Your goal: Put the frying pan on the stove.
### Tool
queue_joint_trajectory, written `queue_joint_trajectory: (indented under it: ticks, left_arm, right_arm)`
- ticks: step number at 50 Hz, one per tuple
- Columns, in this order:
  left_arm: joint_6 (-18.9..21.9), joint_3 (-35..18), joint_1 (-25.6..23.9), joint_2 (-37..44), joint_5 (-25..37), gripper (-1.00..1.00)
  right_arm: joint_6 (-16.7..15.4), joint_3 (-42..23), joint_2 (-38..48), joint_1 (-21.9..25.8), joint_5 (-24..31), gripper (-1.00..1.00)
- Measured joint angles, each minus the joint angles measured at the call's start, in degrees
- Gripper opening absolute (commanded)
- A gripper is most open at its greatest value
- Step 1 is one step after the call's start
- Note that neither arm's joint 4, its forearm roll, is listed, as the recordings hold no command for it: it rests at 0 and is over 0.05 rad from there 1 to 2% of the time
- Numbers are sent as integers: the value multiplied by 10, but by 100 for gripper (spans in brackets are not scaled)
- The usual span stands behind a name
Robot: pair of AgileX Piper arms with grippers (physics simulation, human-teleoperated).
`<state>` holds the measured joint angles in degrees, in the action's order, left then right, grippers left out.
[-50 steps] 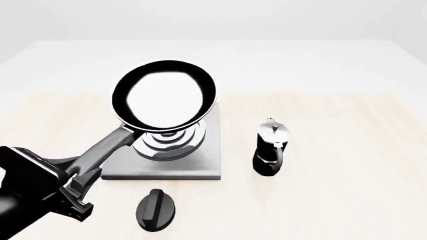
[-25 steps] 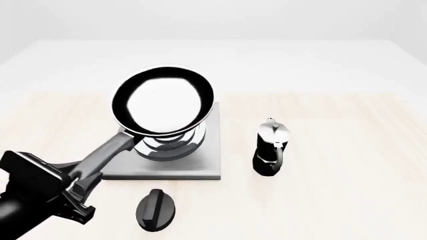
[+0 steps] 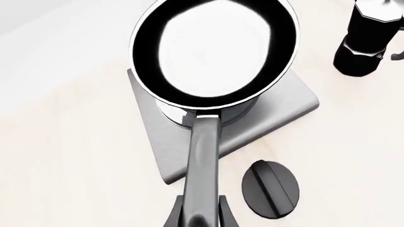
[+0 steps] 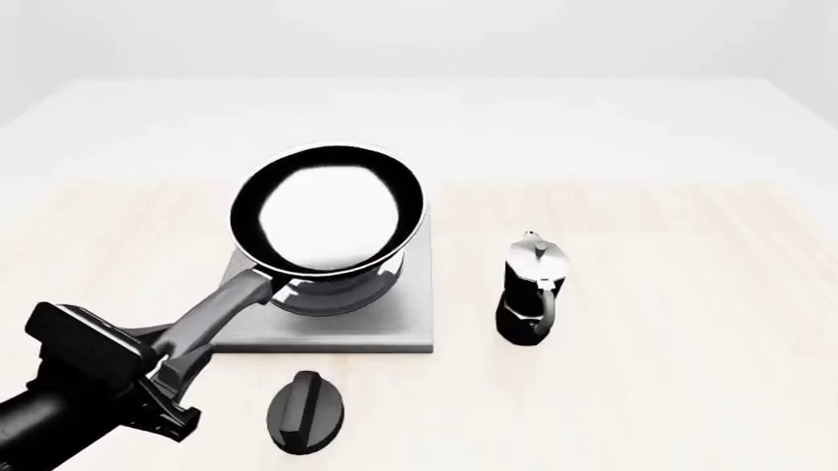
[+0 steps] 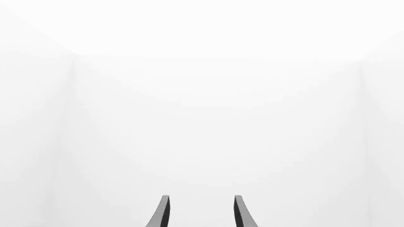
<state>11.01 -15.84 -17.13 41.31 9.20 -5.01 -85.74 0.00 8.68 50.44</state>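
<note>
The left gripper [image 4: 168, 365] is clamped on the far end of the handle of the pan [image 4: 328, 209], near the table's near-left corner. The handle slants up from there toward the table's middle. The pan's bowl sits over the ringed burner of the stove [image 4: 380, 324], covering most of the rings; whether it rests on them or hangs just above cannot be told from these views. In the left wrist view the pan [image 3: 215, 49] hides the burner except for a strip of silver under its near rim, and the fingers [image 3: 177, 215] show on either side of the handle.

The stove's slab [image 3: 277, 111] reaches past the pan on its near and right sides; its left and far edges are largely covered by the pan in the front view. A black oval knob [image 4: 305, 412] lies just off the stove's near edge, close to the table's near edge and just right of the gripper. A moka pot [image 4: 531, 289] stands upright to the right of the stove, apart from its right edge with a bare strip of table between.

The table [image 4: 681, 196] lies bare toward its right and far edges.

The right gripper [image 5: 200, 213] shows only two fingertips, held apart with nothing between them, against blank white.
</note>
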Motion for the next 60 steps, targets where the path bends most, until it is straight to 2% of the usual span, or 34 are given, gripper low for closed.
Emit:
queue_joint_trajectory:
  ticks: [30, 60]
  left_arm:
    - [-10, 26, 13, 9, -26, -100]
    - [-18, 46, 7, 78, -106, -100]
  right_arm:
    - [-5, 6, 0, 5, -3, 100]
    - [-10, 21, 0, 8, -12, 100]
